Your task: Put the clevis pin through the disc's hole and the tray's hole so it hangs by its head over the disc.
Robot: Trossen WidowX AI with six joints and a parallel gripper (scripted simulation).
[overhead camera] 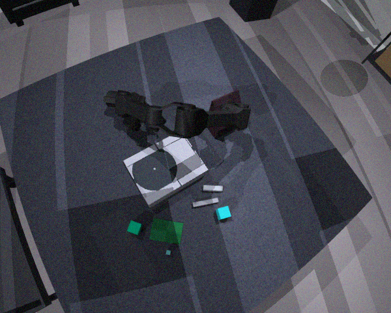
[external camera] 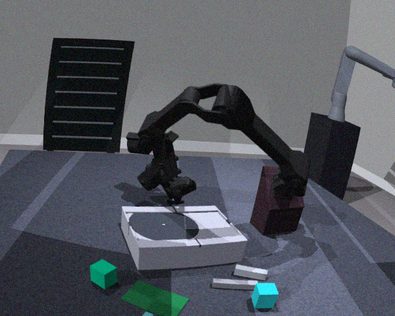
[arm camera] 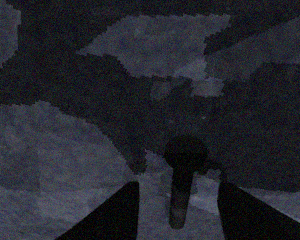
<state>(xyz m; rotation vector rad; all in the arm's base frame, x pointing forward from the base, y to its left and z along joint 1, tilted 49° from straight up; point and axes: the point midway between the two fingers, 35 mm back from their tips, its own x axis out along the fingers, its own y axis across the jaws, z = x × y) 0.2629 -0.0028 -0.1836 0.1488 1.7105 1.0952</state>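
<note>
Nearest the bench's near edge, a small blue-green block (overhead camera: pixel 168 252) (external camera: pixel 147 314) lies before a flat green sheet (overhead camera: pixel 166 231) (external camera: pixel 155 298). To the sheet's left sits a green cube (overhead camera: pixel 134 227) (external camera: pixel 103 274); to its right, a cyan cube (overhead camera: pixel 223 213) (external camera: pixel 264 295), with two pale bars (overhead camera: pixel 212 188) (external camera: pixel 250 272) just behind.

Farther in, the tray (overhead camera: pixel 178 183) (external camera: pixel 191 253) stands inside all the edges, the disc (overhead camera: pixel 144 175) (external camera: pixel 157 231) flat in its left part, a pale dot showing at the disc's hole.

Behind the tray's far rim hangs the gripper (overhead camera: pixel 152 136) (external camera: pixel 174 201) (arm camera: pixel 178 192), partly open. The pin (arm camera: pixel 180 195) is outside the disc's hole — its shank shows between the fingers with a gap either side, unheld; whether it leans or stands I cannot tell.

Beyond the bench's far edge — toward its left corner — rises a black slatted panel (external camera: pixel 85 84).
</note>
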